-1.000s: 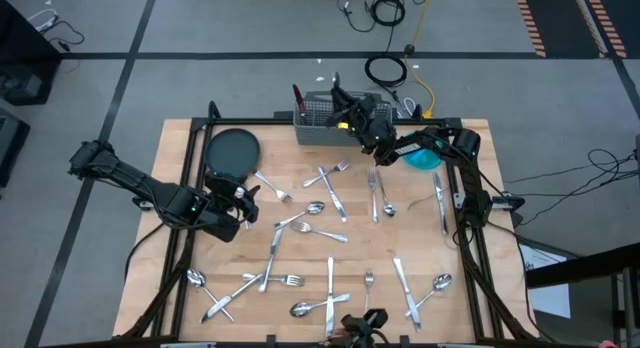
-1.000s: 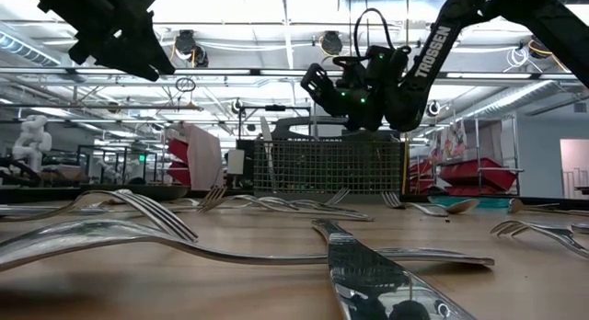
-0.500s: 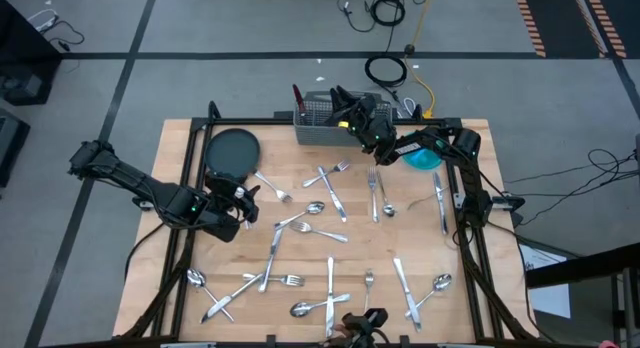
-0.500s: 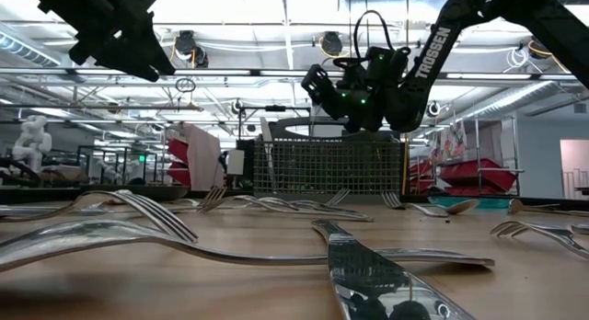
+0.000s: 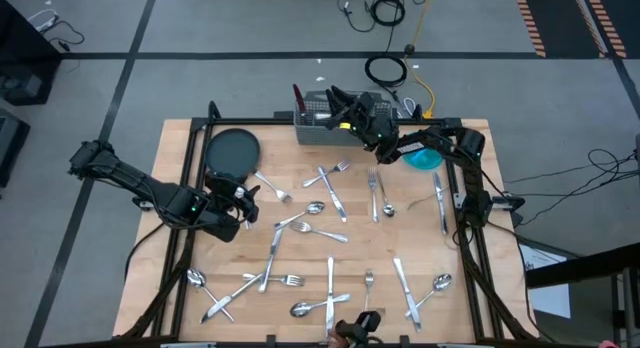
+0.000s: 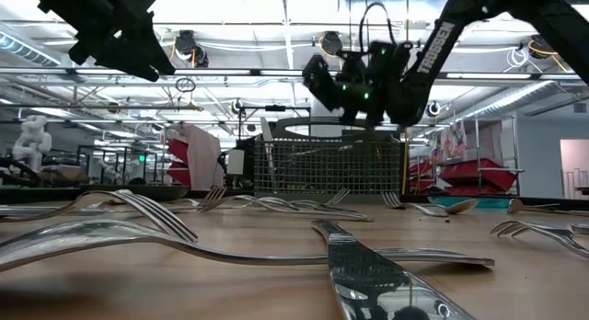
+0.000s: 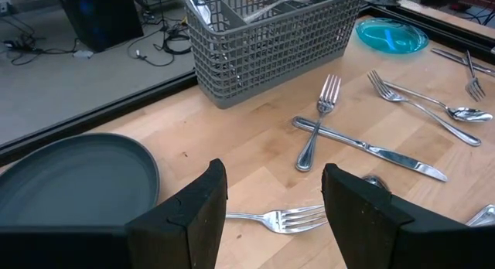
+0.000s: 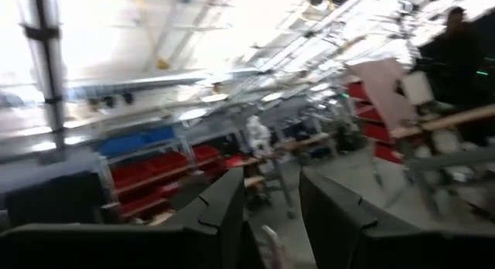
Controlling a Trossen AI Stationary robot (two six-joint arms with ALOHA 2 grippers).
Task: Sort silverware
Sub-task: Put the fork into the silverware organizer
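I am holding the right gripper (image 5: pixel 338 98) above the grey wire-mesh caddy (image 5: pixel 322 126) at 12 o'clock, fingers parted, empty. Left gripper (image 5: pixel 247 203) is waiting released at 9 o'clock. Shiny metal silverware (image 5: pixel 330 188) is lying scattered mid-table.

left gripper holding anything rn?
No. In the left wrist view the left gripper stands open with nothing between its fingers; only a fork lying on the table shows through the gap.
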